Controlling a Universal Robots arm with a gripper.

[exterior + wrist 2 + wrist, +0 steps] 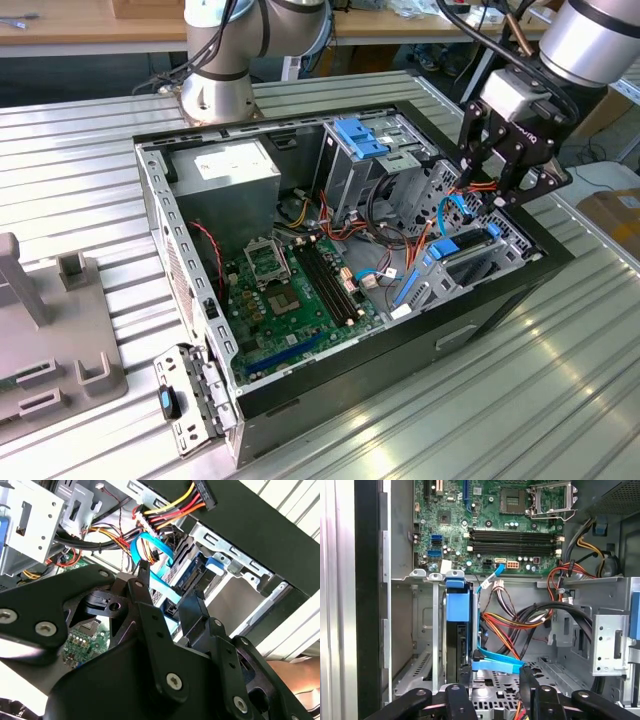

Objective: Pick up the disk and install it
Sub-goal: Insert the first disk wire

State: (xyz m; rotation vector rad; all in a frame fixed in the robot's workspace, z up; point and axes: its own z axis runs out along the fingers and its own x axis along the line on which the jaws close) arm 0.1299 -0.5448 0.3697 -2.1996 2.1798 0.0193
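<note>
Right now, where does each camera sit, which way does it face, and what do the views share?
Exterior view: off the arm, above, looking down into the open computer case; the arm's base and the gripper over the drive bays show.
First wrist view: on the wrist, looking past the open fingers at the upright disk and the motherboard.
Second wrist view: on the wrist, behind the gripper's links, facing the blue cable.
Shared: both wrist views show the gripper and blue cable.
</note>
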